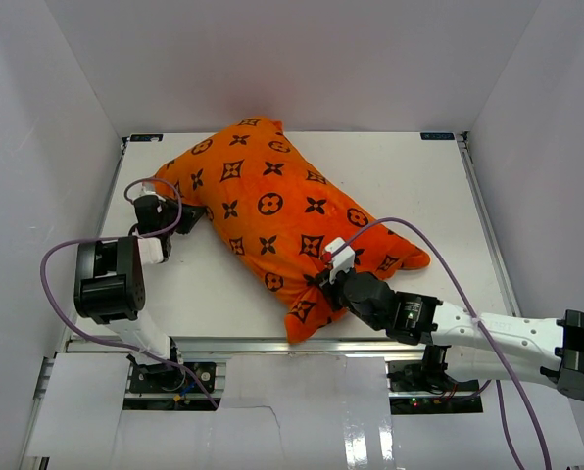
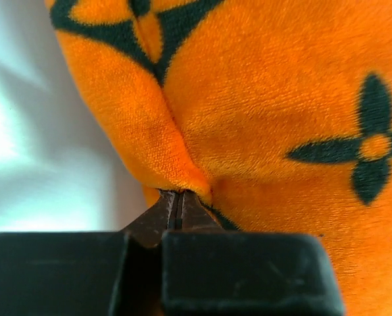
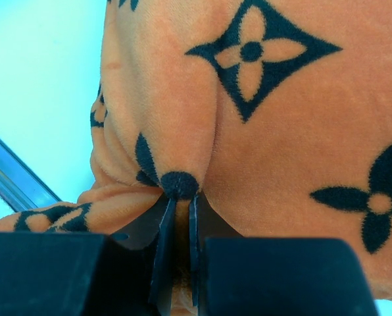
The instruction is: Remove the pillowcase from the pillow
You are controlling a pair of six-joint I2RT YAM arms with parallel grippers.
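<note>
The orange pillowcase (image 1: pixel 272 211) with black motifs lies diagonally across the white table, stuffed full. The white pillow is hidden inside it. My left gripper (image 1: pixel 170 220) is at the case's left corner, shut on a fold of the orange fabric (image 2: pixel 183 171); its jaws meet at the cloth (image 2: pixel 174 201). My right gripper (image 1: pixel 329 279) is at the near lower edge of the case, shut on a pinch of fabric (image 3: pixel 179 184) that shows between its jaws (image 3: pixel 181 217).
The white table (image 1: pixel 449 196) is walled by white panels at the back and both sides. A metal rail (image 1: pixel 302 345) runs along the near edge. Purple cables (image 1: pixel 439 264) loop from both arms.
</note>
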